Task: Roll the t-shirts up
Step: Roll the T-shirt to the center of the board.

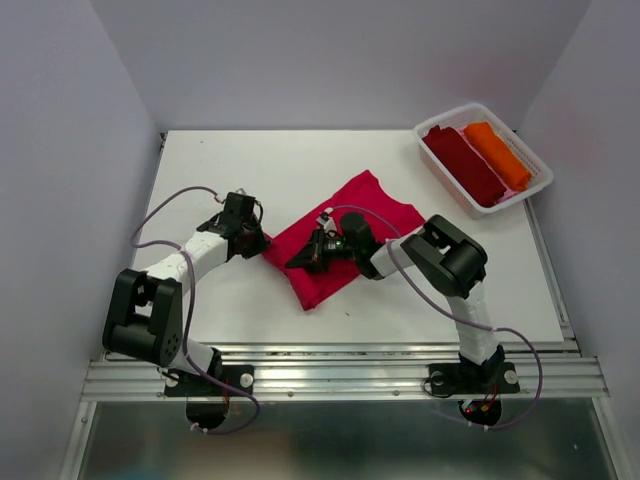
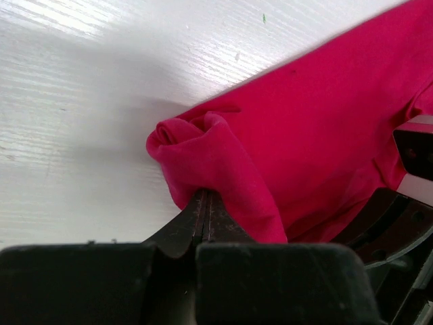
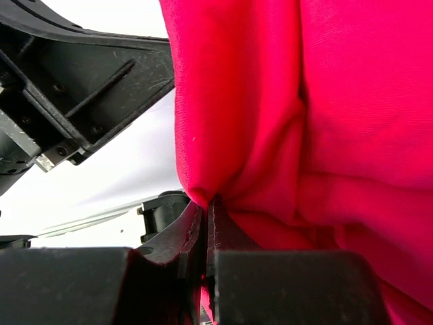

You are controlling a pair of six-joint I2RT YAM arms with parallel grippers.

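Two pairs of jaws are clamped on the same garment. The left jaws are pressed together with no gap showing. They grip a bunched lip of cloth at the left edge of the crimson t-shirt [image 2: 325, 135], where the fabric curls into a small knob just past the tips. The right jaws are likewise closed, pinching a fold of the same shirt that drapes up and away from them.

From above, the two grips sit near one another on the shirt's left side. The left one is at the corner and the right one a little further in over the cloth. The left arm [image 1: 200, 250] reaches in from the left, and the right arm [image 1: 440, 255] bends across from the right.

The shirt lies about midway on the white desk [image 1: 250, 170], spread as a skewed, partly folded sheet rather than a tube. Only the small curl at its left edge hints at rolling, so I judge this roll as barely begun.

Well apart, at the far right corner of the desk, a white basket [image 1: 535, 180] holds a dark maroon rolled shirt [image 1: 465, 165] and an orange rolled shirt [image 1: 497, 153], side by side and touching. Those two look finished and stowed. What seems left is to wind the crimson one along its length into a bundle and, probably, set it in the basket with the others.
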